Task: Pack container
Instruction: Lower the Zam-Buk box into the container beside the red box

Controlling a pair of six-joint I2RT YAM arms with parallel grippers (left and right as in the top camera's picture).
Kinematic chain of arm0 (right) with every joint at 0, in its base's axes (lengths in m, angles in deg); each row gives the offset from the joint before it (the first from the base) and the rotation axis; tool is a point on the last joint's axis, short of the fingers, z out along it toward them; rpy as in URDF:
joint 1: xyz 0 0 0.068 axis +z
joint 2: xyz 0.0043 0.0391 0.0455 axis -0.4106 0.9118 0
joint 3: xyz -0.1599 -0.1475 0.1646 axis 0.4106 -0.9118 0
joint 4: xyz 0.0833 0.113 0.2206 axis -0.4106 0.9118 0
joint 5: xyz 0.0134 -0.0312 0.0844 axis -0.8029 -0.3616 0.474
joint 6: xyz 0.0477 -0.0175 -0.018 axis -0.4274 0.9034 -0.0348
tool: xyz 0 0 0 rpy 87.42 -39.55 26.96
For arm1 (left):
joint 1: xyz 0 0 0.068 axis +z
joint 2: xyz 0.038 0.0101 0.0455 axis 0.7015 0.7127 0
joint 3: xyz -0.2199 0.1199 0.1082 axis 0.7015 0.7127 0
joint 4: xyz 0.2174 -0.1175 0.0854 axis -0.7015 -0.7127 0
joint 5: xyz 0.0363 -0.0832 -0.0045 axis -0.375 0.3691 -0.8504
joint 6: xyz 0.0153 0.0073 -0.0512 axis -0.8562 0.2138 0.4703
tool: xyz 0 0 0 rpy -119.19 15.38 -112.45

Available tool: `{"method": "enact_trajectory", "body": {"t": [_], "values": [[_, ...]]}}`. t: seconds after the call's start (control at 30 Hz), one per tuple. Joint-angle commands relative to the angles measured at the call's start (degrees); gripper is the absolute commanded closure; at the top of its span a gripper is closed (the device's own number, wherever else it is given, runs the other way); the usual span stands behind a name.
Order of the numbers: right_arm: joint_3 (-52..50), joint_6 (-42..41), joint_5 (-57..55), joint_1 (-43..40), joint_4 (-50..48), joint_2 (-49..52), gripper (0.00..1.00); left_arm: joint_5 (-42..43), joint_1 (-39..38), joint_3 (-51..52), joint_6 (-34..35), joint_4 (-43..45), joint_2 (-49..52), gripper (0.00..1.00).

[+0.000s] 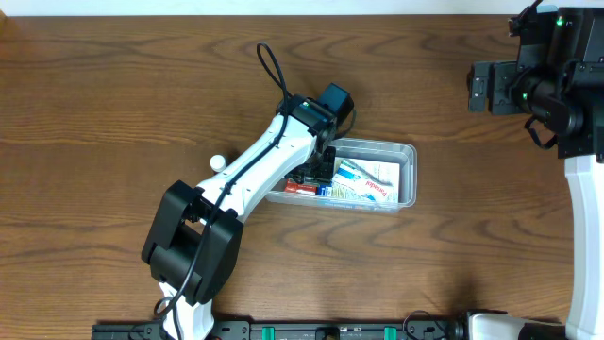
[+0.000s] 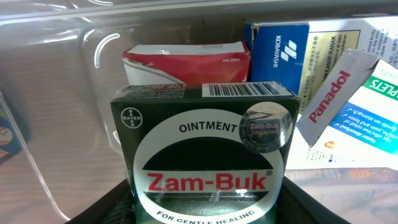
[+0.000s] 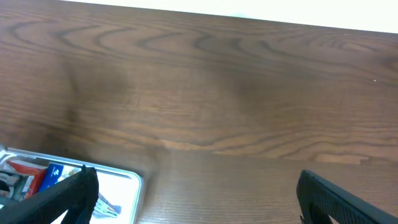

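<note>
Green ointment box (image 2: 205,143), 1 item, filled the left wrist view, pinched at its sides between the dark fingers (image 2: 109,208) of the left gripper (image 2: 208,208) and held low inside the container (image 2: 56,93). Container, clear plastic, stood near the middle of the table (image 1: 113,94), already holding 1 red box (image 2: 186,62), 1 blue box (image 2: 277,46) and 1 Panadol pack (image 2: 333,93). Right gripper (image 3: 198,186) hung spread and empty, well apart. Advised handling: settle the ointment box flat beside the red box before parting the fingers, avoiding the wall.
</note>
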Motion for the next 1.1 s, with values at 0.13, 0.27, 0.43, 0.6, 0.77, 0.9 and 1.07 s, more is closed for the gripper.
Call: {"method": "enact_trajectory", "body": {"t": [0.13, 0.27, 0.43, 0.6, 0.77, 0.9, 1.07], "values": [[-0.02, -0.94, -0.39, -0.35, -0.07, 0.04, 0.01, -0.96, 0.04, 0.28, -0.68, -0.13, 0.55, 0.41], [-0.02, -0.94, -0.39, -0.35, -0.07, 0.04, 0.01, -0.94, 0.02, 0.28, -0.66, -0.13, 0.55, 0.41], [-0.02, -0.96, -0.39, -0.35, -0.07, 0.04, 0.01, -0.96, 0.04, 0.46, -0.68, 0.11, 0.66, 0.41], [-0.02, -0.94, -0.39, -0.35, -0.07, 0.04, 0.01, -0.92, 0.04, 0.55, -0.63, 0.33, 1.75, 0.41], [-0.02, -0.94, -0.39, -0.35, -0.09, 0.04, 0.01, -0.48, 0.02, 0.55, -0.46, 0.33, 3.34, 0.41], [-0.02, -0.94, -0.39, -0.35, -0.09, 0.04, 0.01, -0.37, 0.04, 0.57, -0.46, 0.37, 3.54, 0.41], [-0.02, -0.96, -0.39, -0.35, -0.09, 0.04, 0.01, -0.35, 0.04, 0.57, -0.48, 0.33, 3.54, 0.29]]}}
